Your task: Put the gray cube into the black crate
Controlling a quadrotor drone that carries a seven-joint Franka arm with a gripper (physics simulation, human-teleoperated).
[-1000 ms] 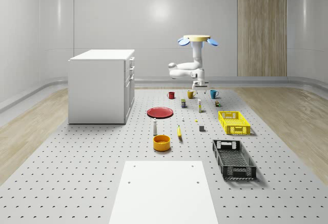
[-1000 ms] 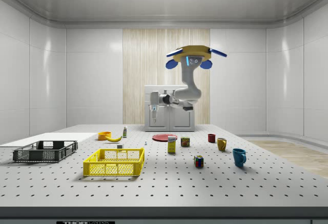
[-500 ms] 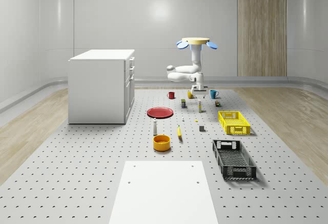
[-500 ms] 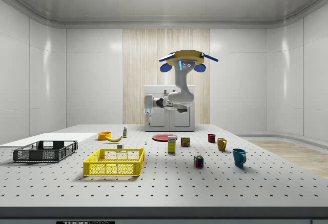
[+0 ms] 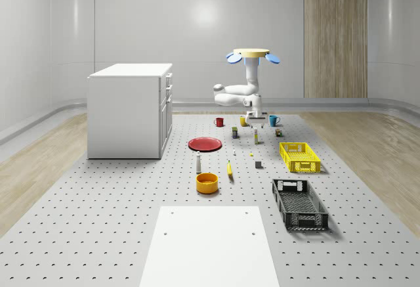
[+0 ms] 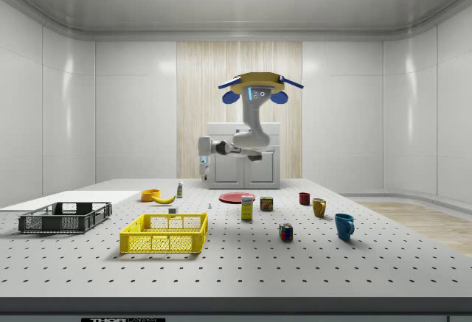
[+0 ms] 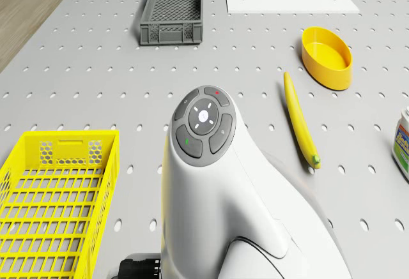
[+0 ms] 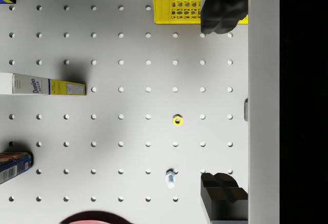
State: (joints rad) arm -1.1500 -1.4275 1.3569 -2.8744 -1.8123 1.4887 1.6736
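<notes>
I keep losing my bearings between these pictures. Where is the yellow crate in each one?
Whole-scene view: yellow crate right of centre, just beyond the black crate.
Side view: yellow crate in front, left of centre, with the black crate to its left.
Drone view: yellow crate beside the white arm, black crate farther off.
Wrist view: yellow crate next to one dark fingertip of the open tool.
Shared landmark: the black crate, in the first three.

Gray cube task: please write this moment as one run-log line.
drone: hovers over the table, near the yellow crate | gripper: open, empty, above bare table | gray cube: on table, untouched | black crate: empty
</notes>
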